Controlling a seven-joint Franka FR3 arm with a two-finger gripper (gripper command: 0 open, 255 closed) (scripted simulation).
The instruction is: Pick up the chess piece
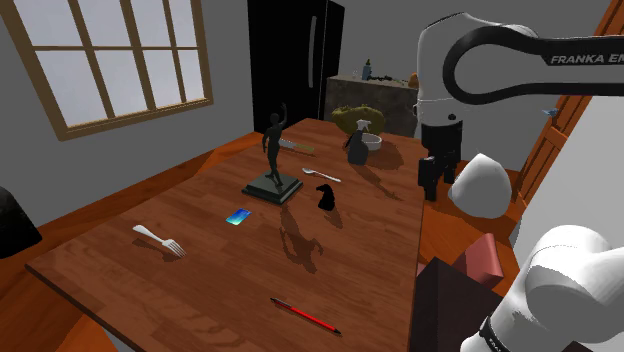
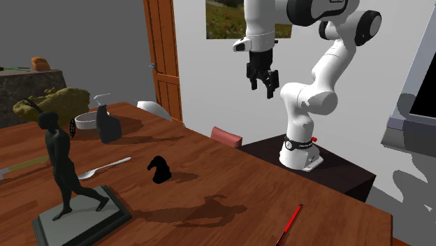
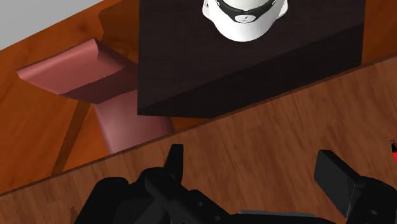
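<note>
Shoulder view is showing the wooden table (image 1: 200, 290) spreading wide, with the white Franka arm (image 1: 440, 50) arching over its edge at three o'clock. The dark figure statue (image 1: 273, 160) is standing mid-table on a square base. The black gripper (image 2: 263, 89) is hanging high above the table's edge, its fingers spreading apart and clasping nothing. The black knight chess piece (image 1: 325, 197) is sitting upright at three o'clock of the statue, well apart from the gripper. A red pen (image 1: 305, 316) is lying at six o'clock of the knight.
</note>
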